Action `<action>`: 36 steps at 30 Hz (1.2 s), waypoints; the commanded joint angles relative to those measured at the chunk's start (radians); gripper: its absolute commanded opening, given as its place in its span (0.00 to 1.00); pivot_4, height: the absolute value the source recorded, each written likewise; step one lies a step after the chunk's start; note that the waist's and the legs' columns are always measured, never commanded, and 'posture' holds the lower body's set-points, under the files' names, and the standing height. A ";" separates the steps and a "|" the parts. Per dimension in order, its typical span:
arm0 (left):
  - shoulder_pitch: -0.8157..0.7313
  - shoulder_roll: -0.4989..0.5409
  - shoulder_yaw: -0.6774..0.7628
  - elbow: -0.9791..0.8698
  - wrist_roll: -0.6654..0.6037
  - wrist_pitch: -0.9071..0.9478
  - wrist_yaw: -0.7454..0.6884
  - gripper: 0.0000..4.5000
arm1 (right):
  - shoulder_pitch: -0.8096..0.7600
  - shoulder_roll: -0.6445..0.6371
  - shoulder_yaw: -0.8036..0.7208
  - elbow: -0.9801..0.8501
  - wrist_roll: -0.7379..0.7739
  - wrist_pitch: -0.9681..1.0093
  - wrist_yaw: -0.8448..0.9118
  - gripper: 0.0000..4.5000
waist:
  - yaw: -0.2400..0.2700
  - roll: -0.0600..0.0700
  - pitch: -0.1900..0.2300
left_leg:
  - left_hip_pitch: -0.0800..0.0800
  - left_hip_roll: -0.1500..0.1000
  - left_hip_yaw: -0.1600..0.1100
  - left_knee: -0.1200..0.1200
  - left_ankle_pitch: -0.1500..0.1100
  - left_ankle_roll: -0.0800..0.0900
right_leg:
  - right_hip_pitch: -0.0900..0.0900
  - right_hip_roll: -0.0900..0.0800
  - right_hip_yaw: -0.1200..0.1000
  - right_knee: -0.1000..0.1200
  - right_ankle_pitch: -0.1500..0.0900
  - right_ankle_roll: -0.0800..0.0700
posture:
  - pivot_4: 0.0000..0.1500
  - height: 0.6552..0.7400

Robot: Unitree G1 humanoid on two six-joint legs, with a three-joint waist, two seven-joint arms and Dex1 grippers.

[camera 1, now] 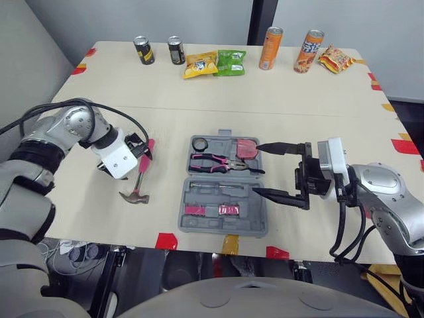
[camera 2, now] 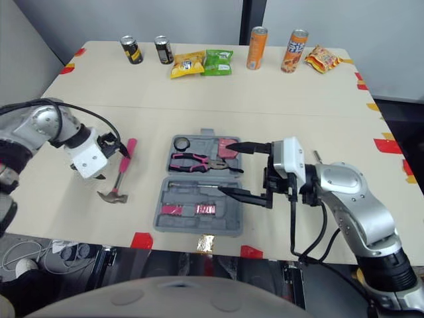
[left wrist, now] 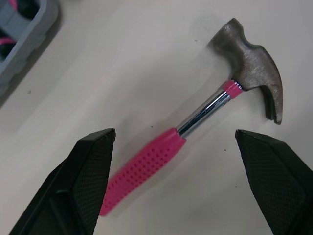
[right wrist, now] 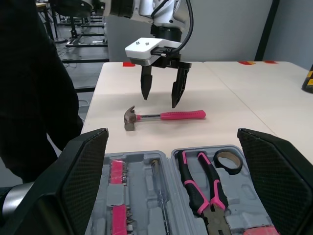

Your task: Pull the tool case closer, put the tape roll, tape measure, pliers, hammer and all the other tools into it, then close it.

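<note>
The grey tool case [camera 1: 185, 218] lies open near the table's front edge. In it are pink-handled pliers [camera 1: 213, 162], a tape roll [camera 1: 199, 143], a red tape measure [camera 1: 246, 147], a screwdriver [camera 1: 215, 187] and pink bit holders [camera 1: 212, 210]. The hammer [camera 1: 138, 179], pink handle and steel head, rests on the table left of the case. My left gripper [right wrist: 161, 93] hangs open just above the hammer's handle [left wrist: 146, 166], straddling it without touching. My right gripper [camera 1: 257, 169] is open wide at the case's right edge, empty.
Along the far edge stand two dark cans [camera 1: 144, 50], two snack bags [camera 1: 215, 63], two orange cans [camera 1: 270, 48] and another bag [camera 1: 334, 59]. Red and yellow tape marks [camera 1: 166, 241] line the table edges. Bare tabletop lies between the case and the far items.
</note>
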 commanded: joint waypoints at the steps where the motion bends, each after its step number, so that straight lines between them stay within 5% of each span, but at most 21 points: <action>1: -0.047 -0.033 -0.023 0.077 0.074 -0.101 0.003 0.92 | -0.023 -0.007 -0.007 -0.009 0.013 -0.008 0.017 1.00 | 0.003 0.000 0.000 | 0.000 0.000 0.000 0.000 0.000 0.000 | 0.000 0.000 0.000 0.002 0.000 0.000 | 1.00 1.00; 10: -0.074 -0.091 -0.057 0.191 0.209 -0.225 0.101 0.92 | -0.035 -0.020 -0.021 -0.003 0.024 0.006 0.035 1.00 | 0.016 0.000 0.000 | 0.000 0.001 0.000 0.002 0.000 -0.001 | -0.002 0.000 0.000 0.006 0.000 0.000 | 1.00 1.00; 18: -0.079 -0.123 -0.081 0.241 0.505 -0.224 0.407 0.92 | -0.036 -0.013 -0.013 -0.004 0.015 0.004 0.032 1.00 | 0.015 0.000 0.000 | 0.000 0.001 0.000 0.003 0.000 -0.001 | -0.002 0.000 0.000 0.006 0.000 0.001 | 1.00 1.00; 29: -0.025 -0.139 -0.092 0.285 0.569 -0.247 0.548 0.05 | -0.028 -0.011 -0.010 -0.006 0.006 0.000 0.021 1.00 | 0.027 0.016 -0.012 | 0.002 0.000 0.000 0.003 0.000 -0.002 | 0.000 -0.001 0.001 0.008 0.000 0.000 | 1.00 1.00; 33: 0.033 -0.116 -0.029 0.308 0.397 -0.151 0.399 0.00 | -0.025 -0.007 -0.006 -0.009 0.000 -0.004 0.019 1.00 | 0.025 0.022 -0.016 | 0.002 -0.001 0.001 0.003 0.000 -0.002 | 0.000 -0.001 0.001 0.007 0.000 0.001 | 1.00 1.00; 36: 0.161 -0.051 0.123 0.172 0.098 0.192 0.155 0.00 | -0.023 -0.003 -0.006 -0.009 -0.004 -0.010 0.018 1.00 | 0.018 0.022 -0.017 | 0.002 -0.001 0.002 0.003 -0.001 -0.003 | -0.002 -0.001 0.002 0.007 0.000 0.000 | 1.00 1.00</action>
